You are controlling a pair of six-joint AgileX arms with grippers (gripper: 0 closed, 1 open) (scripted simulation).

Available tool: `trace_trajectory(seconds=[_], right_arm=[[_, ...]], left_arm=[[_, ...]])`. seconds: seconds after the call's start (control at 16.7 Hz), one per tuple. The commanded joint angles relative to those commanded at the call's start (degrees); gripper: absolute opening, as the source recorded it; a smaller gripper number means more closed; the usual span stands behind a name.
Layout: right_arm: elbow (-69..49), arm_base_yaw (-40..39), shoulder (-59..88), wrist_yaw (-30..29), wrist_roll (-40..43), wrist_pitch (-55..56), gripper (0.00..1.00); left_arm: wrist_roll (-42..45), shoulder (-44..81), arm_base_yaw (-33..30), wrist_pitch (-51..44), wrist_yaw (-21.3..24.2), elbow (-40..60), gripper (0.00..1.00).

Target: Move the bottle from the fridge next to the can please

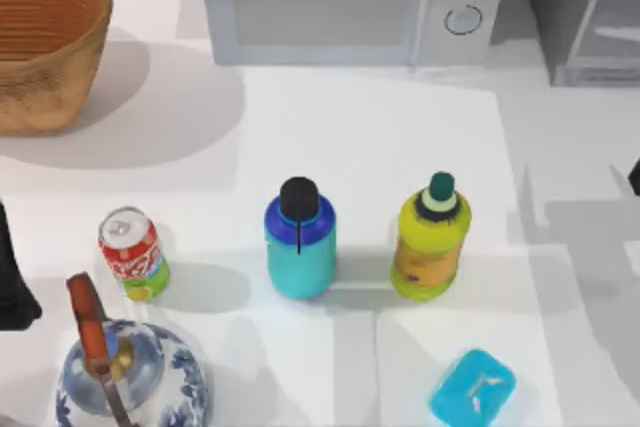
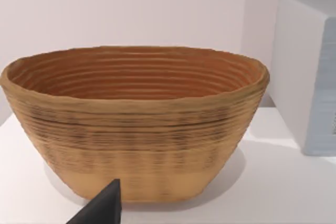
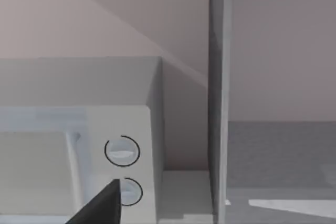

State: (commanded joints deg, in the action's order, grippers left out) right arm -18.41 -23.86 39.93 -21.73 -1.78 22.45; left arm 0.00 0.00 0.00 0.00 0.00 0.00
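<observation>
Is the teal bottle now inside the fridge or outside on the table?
Outside. The teal bottle stands upright on the white table, between the red can and the yellow-green bottle, away from the fridge.

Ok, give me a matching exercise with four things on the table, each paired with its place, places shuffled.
Things:
1. can
2. teal bottle
3. woven basket
4. yellow-green bottle

Places:
A. far left corner of the table
B. middle of the table, between the two other drinks
C. right of the teal bottle
D. left side, just behind the blue-and-white teapot

Pairs: 1-D, 2-B, 3-A, 4-C
</observation>
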Motion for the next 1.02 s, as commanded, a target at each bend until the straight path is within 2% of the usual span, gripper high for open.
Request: trace_trajectory(seconds=[0.24,0.48,0.66,1.02], right_arm=[[9.47,12.10,-21.98,11.17,0.98,-11.36,1.00],[16.12,20.80,-35.89,19.05,1.54,-19.67,1.00],[18.34,23.77,-39.82,21.66,1.77,-22.37,1.00],[18.20,23.70,-39.78,21.62,1.76,-22.41,1.00]], left_arm=[[0.00,0.00,0.00,0.00,0.00,0.00,1.00],[0.00,0.00,0.00,0.00,0.00,0.00,1.00],[0.00,0.00,0.00,0.00,0.00,0.00,1.00],[0.00,0.00,0.00,0.00,0.00,0.00,1.00]])
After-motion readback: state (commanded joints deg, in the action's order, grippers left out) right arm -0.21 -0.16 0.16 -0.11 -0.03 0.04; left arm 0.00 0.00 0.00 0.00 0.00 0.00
